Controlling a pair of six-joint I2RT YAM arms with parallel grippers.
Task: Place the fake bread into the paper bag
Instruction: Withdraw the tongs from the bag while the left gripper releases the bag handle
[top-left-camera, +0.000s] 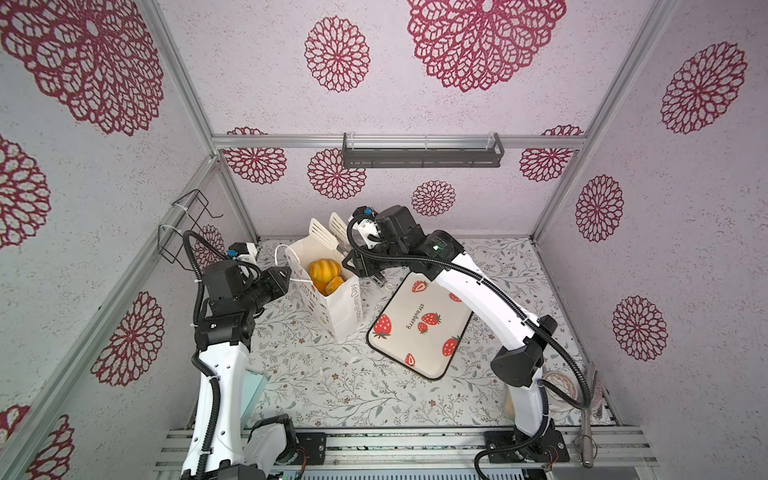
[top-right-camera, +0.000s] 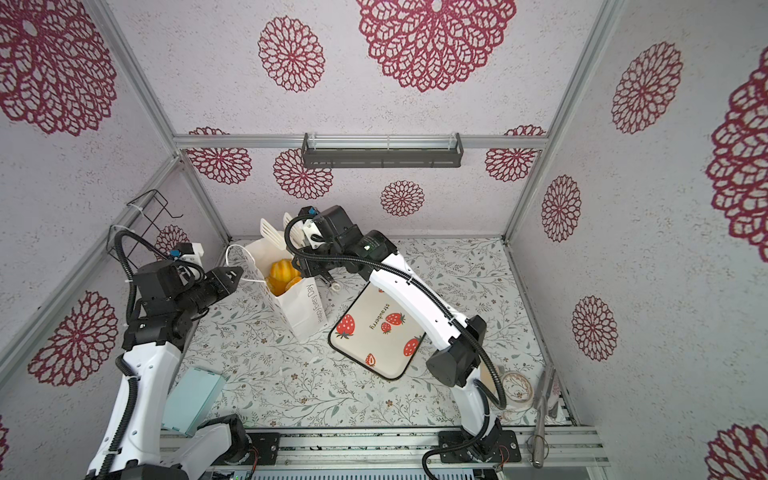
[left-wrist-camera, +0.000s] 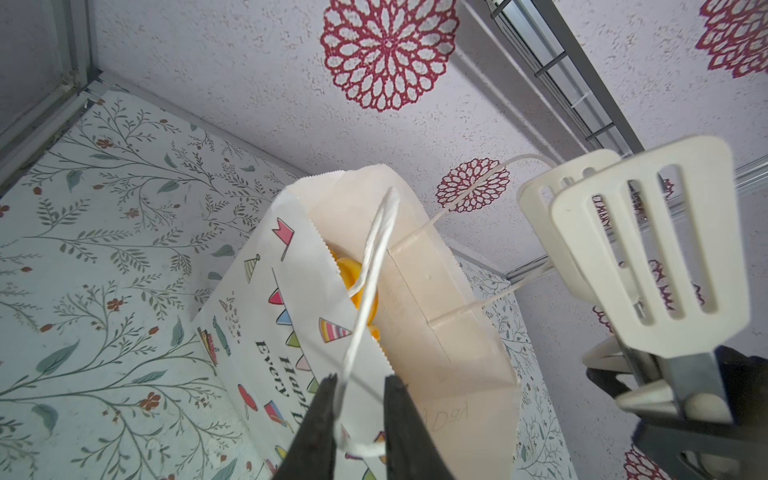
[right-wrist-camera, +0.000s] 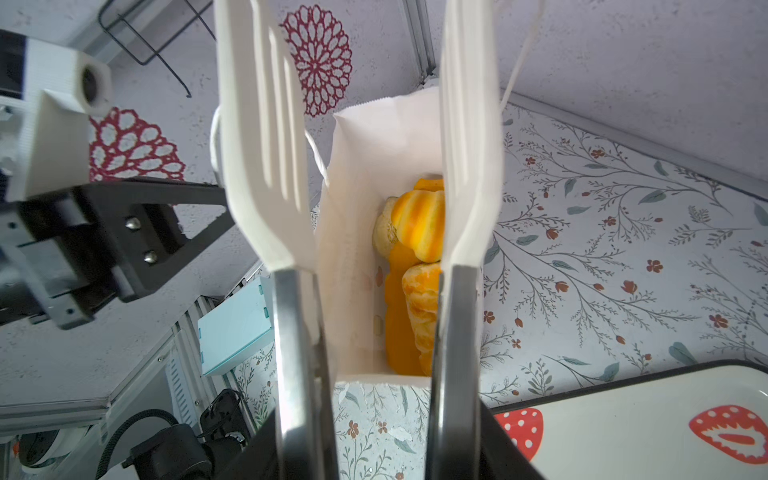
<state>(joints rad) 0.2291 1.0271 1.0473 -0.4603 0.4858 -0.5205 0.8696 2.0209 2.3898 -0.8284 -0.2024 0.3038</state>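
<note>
The white paper bag (top-left-camera: 343, 309) (top-right-camera: 301, 309) stands open on the floral table. Fake bread (top-left-camera: 323, 270) (top-right-camera: 282, 271) lies inside it: a ridged golden roll (right-wrist-camera: 419, 224) on top of other orange pieces. My left gripper (left-wrist-camera: 359, 380) (top-left-camera: 289, 276) is at the bag's left rim, open. The bag's cord handle (left-wrist-camera: 376, 253) runs loosely between its fingers. My right gripper (right-wrist-camera: 378, 419) (top-left-camera: 359, 266) is shut on white slotted tongs (top-left-camera: 323, 232) (left-wrist-camera: 648, 257). The tongs' blades (right-wrist-camera: 266, 166) stand apart and empty over the bag's mouth.
A strawberry-print tray (top-left-camera: 399, 347) (top-right-camera: 382, 350) lies just right of the bag, under my right arm. A light blue box (top-right-camera: 193, 399) sits at the front left, a tape roll (top-right-camera: 515, 390) at the front right. A wire rack (top-left-camera: 187, 224) hangs on the left wall.
</note>
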